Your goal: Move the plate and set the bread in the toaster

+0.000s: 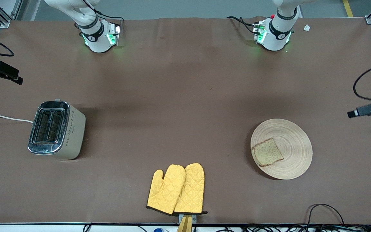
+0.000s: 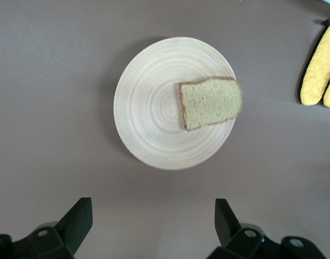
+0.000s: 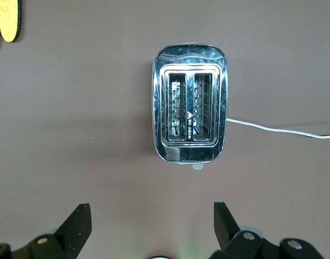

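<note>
The light-wood plate (image 1: 288, 141) lies toward the left arm's end of the table, with the slice of bread (image 1: 267, 152) on its edge toward the toaster's end. In the left wrist view the plate (image 2: 149, 113) and the bread (image 2: 210, 102) lie far below my open, empty left gripper (image 2: 152, 216). The cream toaster (image 1: 58, 129) stands toward the right arm's end, both slots empty. In the right wrist view the toaster (image 3: 190, 102) lies far below my open, empty right gripper (image 3: 152, 218). Both hands show at the side edges of the front view.
A pair of yellow oven mitts (image 1: 176, 189) lies near the table's front edge, between toaster and plate. The toaster's white cord (image 1: 5, 118) runs off the table's end. Both arm bases (image 1: 98, 35) stand along the back edge.
</note>
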Controlling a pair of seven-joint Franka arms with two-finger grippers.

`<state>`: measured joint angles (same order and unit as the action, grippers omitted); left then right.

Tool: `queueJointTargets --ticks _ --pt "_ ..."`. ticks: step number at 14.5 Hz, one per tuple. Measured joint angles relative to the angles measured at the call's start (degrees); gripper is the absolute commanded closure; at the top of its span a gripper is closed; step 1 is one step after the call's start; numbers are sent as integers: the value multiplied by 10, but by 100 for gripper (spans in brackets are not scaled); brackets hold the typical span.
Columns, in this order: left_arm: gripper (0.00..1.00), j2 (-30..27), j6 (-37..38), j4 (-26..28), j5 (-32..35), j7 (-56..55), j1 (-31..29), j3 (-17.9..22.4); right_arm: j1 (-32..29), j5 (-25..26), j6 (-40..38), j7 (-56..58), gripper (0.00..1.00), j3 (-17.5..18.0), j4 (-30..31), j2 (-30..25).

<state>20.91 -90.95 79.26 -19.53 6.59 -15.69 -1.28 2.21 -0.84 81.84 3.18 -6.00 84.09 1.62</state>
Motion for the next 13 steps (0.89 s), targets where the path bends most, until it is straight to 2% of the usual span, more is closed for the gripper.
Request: queueJointTargets --ticks 4,7,9,13 --pt "0 89 -24 -1 -103 104 -45 0 0 0 0 0 0 0 0 0" --pt "1 156 -56 -1 -155 200 -73 0 0 0 0 0 0 1 1 0" --pt "10 198 -70 -2 -191 257 -84 0 0 0 0 0 0 1 1 0" --pt "19 269 -83 -3 -254 343 -94 0 0 0 0 0 0 2 1 0"
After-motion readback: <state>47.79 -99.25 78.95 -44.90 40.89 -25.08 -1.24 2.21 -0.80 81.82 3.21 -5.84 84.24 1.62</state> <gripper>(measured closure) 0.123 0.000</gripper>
